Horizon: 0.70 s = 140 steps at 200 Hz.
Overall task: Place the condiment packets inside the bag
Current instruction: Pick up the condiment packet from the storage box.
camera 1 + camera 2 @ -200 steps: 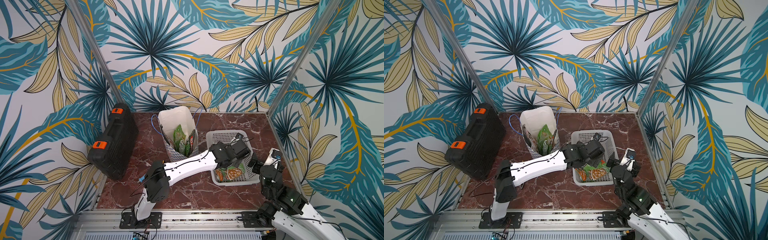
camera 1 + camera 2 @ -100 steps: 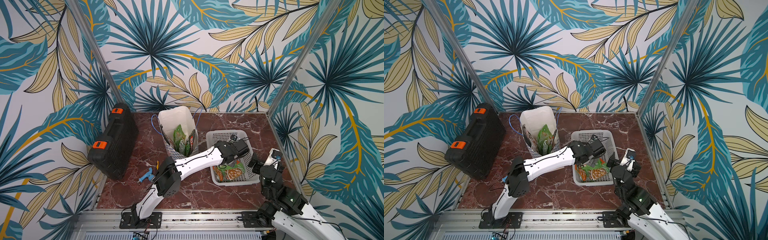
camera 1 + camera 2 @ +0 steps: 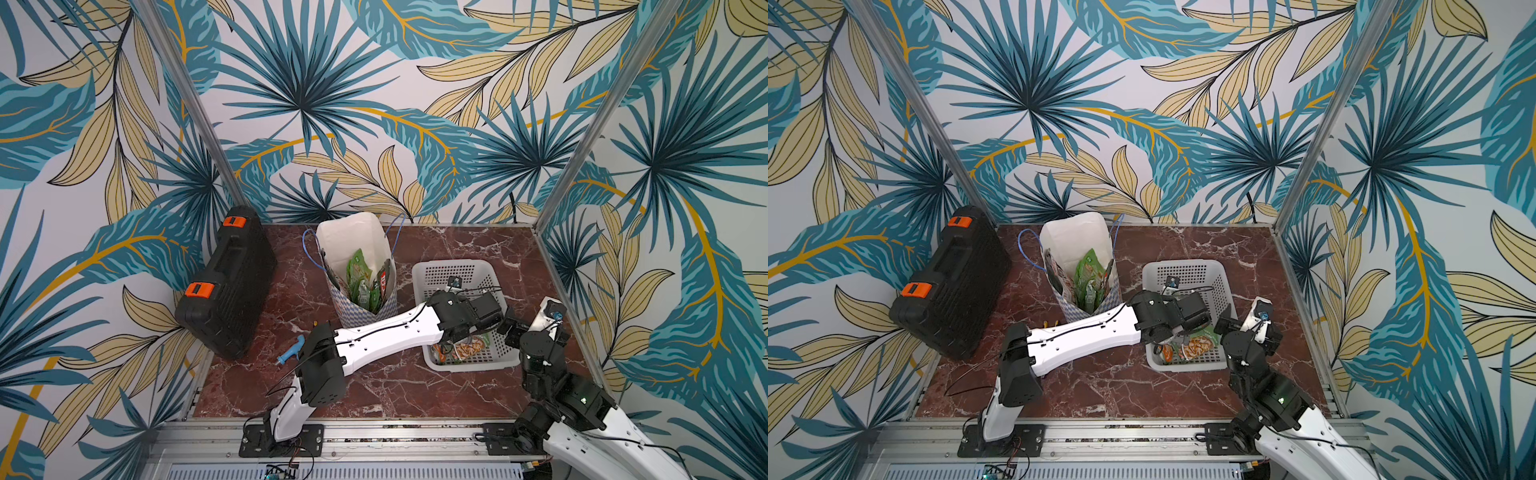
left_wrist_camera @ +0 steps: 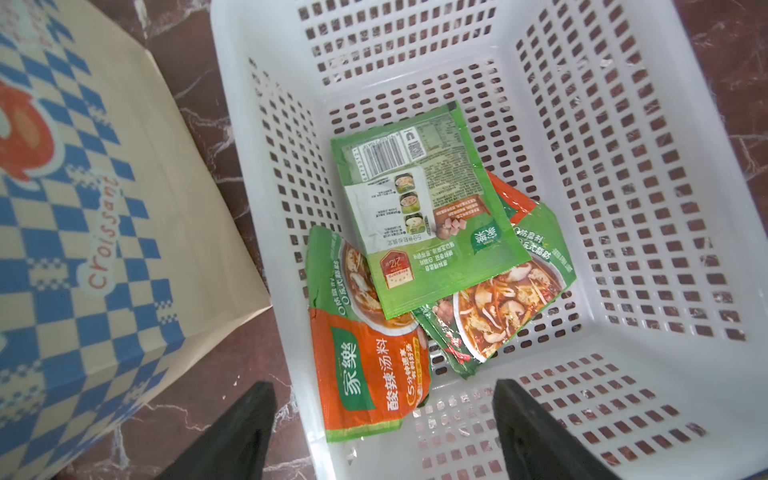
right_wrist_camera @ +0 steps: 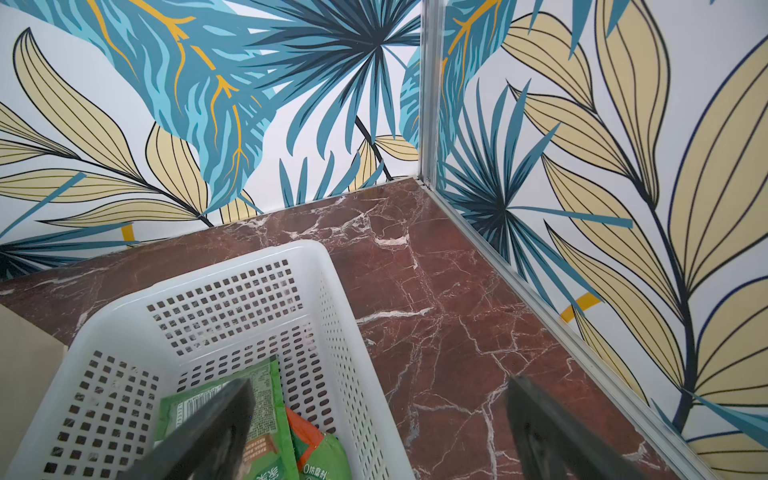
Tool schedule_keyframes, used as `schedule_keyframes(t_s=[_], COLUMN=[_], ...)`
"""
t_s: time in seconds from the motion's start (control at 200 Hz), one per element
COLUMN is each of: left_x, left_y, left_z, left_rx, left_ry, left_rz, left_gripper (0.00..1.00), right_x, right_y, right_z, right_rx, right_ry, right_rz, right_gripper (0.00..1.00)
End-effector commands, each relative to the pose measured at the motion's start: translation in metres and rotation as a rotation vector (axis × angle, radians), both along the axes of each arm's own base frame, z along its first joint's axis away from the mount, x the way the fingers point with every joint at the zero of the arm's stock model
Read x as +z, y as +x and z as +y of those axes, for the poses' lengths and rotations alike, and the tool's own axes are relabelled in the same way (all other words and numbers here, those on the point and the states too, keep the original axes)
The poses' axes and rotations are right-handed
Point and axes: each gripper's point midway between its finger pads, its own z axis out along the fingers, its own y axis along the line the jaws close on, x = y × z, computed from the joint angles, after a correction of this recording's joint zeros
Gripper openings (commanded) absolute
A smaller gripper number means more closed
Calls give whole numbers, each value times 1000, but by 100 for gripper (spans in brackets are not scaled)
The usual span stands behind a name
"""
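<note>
Leaf-print walls [image 3: 374,104], red marble tabletop [image 3: 465,245]

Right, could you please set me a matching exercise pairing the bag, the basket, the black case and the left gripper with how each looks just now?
Things:
1. bag
2. basket
3. black case
4. left gripper

States:
A. has two orange latches and stands on its side
B. open and empty, poised over the basket
C. upright, with green packets standing inside
D. has overlapping packets lying flat on its floor

Pairs: 1-C, 2-D, 3-A, 4-B
</note>
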Motion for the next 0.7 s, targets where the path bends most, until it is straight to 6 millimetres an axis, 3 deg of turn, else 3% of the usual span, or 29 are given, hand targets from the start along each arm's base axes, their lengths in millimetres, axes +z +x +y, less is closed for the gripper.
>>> schedule_keyframes(t_s=[0.0, 0.24, 0.401, 0.626, 0.696], left_x=[-10, -27, -35, -50, -53], left_y=[-14, -19, -19, -16, -14], left_z=[10, 13, 20, 12, 10], left_rx=[158, 263, 311, 308, 307], left_ry=[-51, -28, -1, 0, -1], left_rz=[85, 146, 144, 160, 161], left_gripper=[86, 72, 70, 50, 47], right_x=[-1, 1, 1, 2, 2], right_y=[-7, -10, -9, -10, -10], right_z=[-12, -14, -13, -14, -14], right_rx=[-52, -56, -50, -49, -48], right_ry=[3, 11, 12, 17, 17], right_rz=[-19, -30, -28, -33, -33], right_gripper=[100, 99, 99, 100, 100])
